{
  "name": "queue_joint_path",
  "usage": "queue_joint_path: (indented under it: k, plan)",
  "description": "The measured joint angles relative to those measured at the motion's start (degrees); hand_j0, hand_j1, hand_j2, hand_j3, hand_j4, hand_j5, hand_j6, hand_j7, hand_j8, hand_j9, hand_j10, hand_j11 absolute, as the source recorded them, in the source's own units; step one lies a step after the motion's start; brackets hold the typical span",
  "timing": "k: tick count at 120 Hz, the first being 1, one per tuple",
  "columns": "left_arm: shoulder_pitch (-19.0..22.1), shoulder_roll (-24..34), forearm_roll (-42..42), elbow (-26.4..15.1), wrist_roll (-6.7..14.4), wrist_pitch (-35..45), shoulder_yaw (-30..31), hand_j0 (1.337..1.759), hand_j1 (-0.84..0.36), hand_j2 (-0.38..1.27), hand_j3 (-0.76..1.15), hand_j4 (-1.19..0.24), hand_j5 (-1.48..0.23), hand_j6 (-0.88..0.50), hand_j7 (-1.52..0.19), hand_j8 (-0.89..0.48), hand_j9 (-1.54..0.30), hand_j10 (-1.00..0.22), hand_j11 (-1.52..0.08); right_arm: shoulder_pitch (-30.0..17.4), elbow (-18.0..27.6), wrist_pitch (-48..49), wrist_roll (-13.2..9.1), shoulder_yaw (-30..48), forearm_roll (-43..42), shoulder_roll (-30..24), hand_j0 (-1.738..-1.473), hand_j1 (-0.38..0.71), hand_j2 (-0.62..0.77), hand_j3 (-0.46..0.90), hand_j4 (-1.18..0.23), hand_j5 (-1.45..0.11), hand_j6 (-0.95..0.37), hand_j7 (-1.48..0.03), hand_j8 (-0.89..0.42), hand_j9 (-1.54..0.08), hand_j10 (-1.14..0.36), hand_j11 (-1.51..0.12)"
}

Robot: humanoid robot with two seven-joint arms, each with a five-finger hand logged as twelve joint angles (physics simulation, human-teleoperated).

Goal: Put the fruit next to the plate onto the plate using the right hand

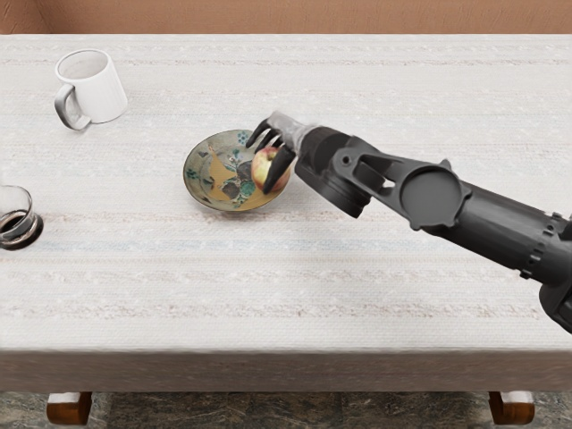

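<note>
Gripping a red-and-yellow fruit (263, 167) with the right hand (279, 146), dark fingers (282, 166) curled over its top and sides. Held just under the palm, over the right inner part of a patterned plate (210, 172); cannot tell whether touching it. Well left of the hand and farther back, a white mug (91, 87) with white interior; left and nearer, a glass (15, 217), contents unclear.

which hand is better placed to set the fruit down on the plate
Right: the right hand grips the red-yellow round fruit over the right side of the patterned brown plate; the left arm is out of view.
</note>
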Motion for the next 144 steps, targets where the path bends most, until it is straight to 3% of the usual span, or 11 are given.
queue_joint_path:
  k: [20, 45, 64, 82, 100, 122, 144]
  plan:
    - [0.02, 0.00, 0.00, 0.00, 0.00, 0.00, 0.00, 1.658, 0.07, 0.05, 0.00, -0.23, -0.30, -0.23, -0.30, -0.23, -0.30, -0.23, -0.30, 0.41, 0.19, 1.32, -0.01, -0.07, -0.03, 0.00, -1.658, 0.18, 0.35, 0.00, -0.51, -0.67, -0.51, -0.67, -0.39, -0.67, -0.48, -0.67]
    - [0.05, 0.00, 0.01, 0.00, 0.00, 0.00, 0.00, 1.658, 0.07, 0.05, 0.00, -0.23, -0.30, -0.23, -0.30, -0.23, -0.30, -0.23, -0.30, 0.83, 0.34, -0.20, -0.01, 0.30, -0.08, 0.00, -1.658, -0.11, 0.12, 0.00, -0.22, -0.29, -0.22, -0.29, -0.18, -0.29, -0.21, -0.29]
    - [0.07, 0.00, 0.00, 0.00, 0.00, 0.00, 0.00, 1.658, 0.07, 0.05, 0.00, -0.23, -0.30, -0.23, -0.30, -0.23, -0.30, -0.23, -0.30, 0.75, 6.31, 0.81, -0.01, 0.69, 7.94, -2.35, -1.658, -0.21, 0.05, 0.00, -0.13, -0.16, -0.13, -0.16, -0.11, -0.16, -0.12, -0.16]
    - [0.05, 0.00, 0.00, -0.02, 0.00, 0.00, 0.00, 1.658, 0.07, 0.05, 0.00, -0.23, -0.30, -0.23, -0.30, -0.23, -0.30, -0.23, -0.30, -3.11, 8.28, 19.77, 2.33, 7.32, 19.22, -12.07, -1.658, -0.26, 0.02, 0.00, -0.08, -0.11, -0.08, -0.11, -0.07, -0.11, -0.08, -0.11]
    - [-0.24, 0.00, -0.06, 0.22, 0.00, 0.01, -0.13, 1.658, 0.07, 0.05, 0.00, -0.23, -0.30, -0.23, -0.30, -0.23, -0.30, -0.23, -0.30, -7.81, 8.53, 35.72, 4.27, 15.37, 23.27, -21.60, -1.658, -0.28, 0.01, 0.00, -0.06, -0.08, -0.06, -0.08, -0.06, -0.08, -0.06, -0.08]
    - [-0.44, 0.00, -0.31, 1.18, 0.02, 0.09, -0.44, 1.658, 0.07, 0.05, 0.00, -0.23, -0.30, -0.23, -0.30, -0.23, -0.30, -0.23, -0.30, -11.25, 8.31, 43.05, 10.13, 18.36, 27.83, -32.85, -1.658, -0.29, 0.00, 0.00, -0.05, -0.06, -0.05, -0.06, -0.05, -0.06, -0.05, -0.06]
    - [-0.20, 0.00, -0.34, 1.64, 0.05, 0.16, -0.46, 1.658, 0.07, 0.05, 0.00, -0.23, -0.30, -0.23, -0.30, -0.23, -0.30, -0.23, -0.30, -13.31, 7.68, 44.39, 11.96, 18.81, 32.18, -40.15, -1.658, -0.30, 0.00, 0.00, -0.04, -0.06, -0.04, -0.06, -0.04, -0.06, -0.04, -0.06]
